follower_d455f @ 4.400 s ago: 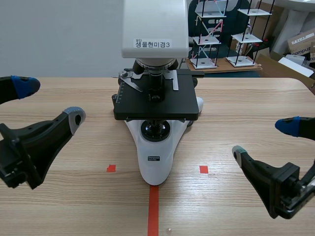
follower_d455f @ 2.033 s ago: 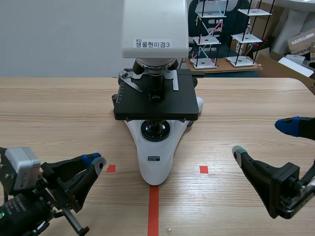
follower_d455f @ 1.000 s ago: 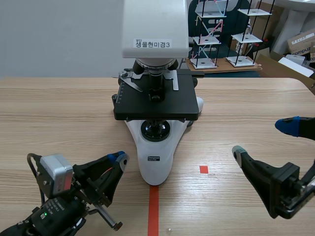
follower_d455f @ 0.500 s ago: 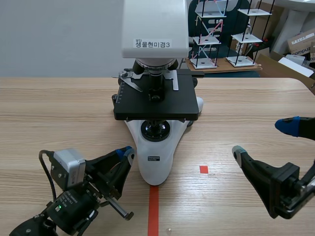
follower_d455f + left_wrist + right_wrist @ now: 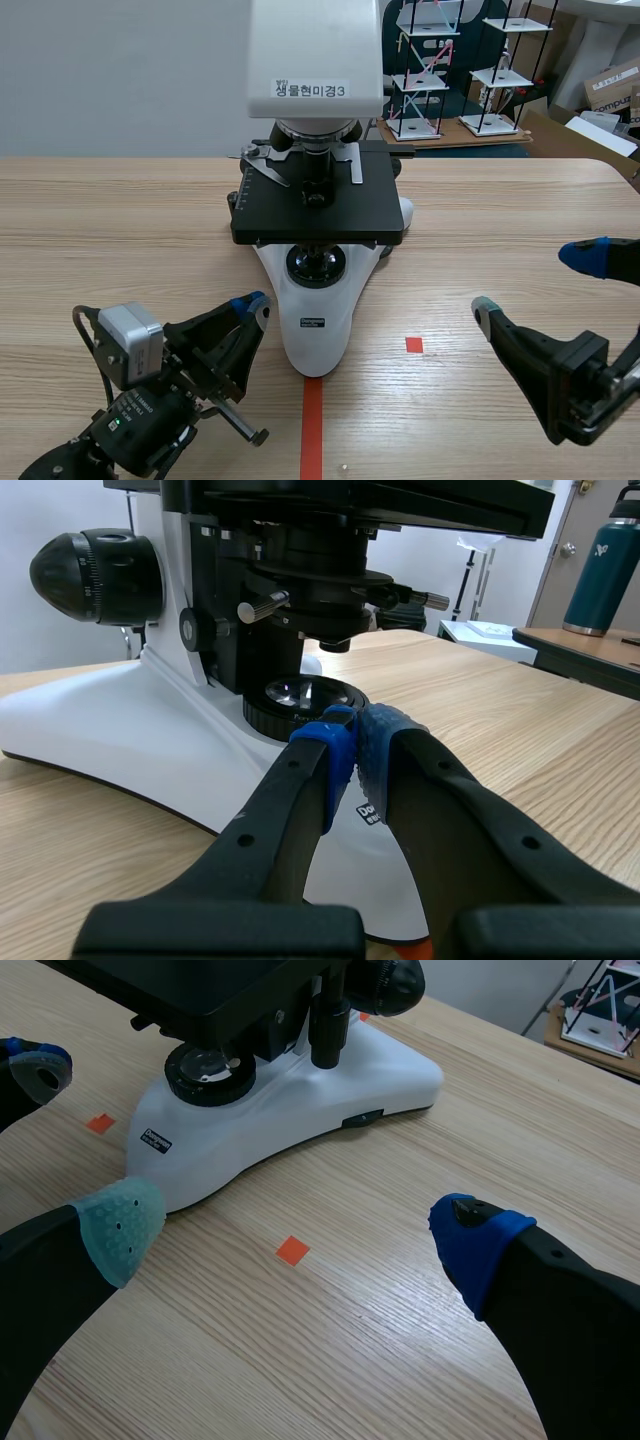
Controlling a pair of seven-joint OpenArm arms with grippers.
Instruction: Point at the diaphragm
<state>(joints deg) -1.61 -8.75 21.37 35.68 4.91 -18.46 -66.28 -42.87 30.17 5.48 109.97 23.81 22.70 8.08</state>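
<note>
Left pincer [image 5: 355, 742] closed beside microscope base [image 5: 120, 740]; under-stage diaphragm [image 5: 320, 585] clear only from left wrist; right pincer [image 5: 300, 1230] agape.

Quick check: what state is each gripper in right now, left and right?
Left gripper: shut, holding nothing, tips close to the microscope base.
Right gripper: open, holding nothing.
</note>
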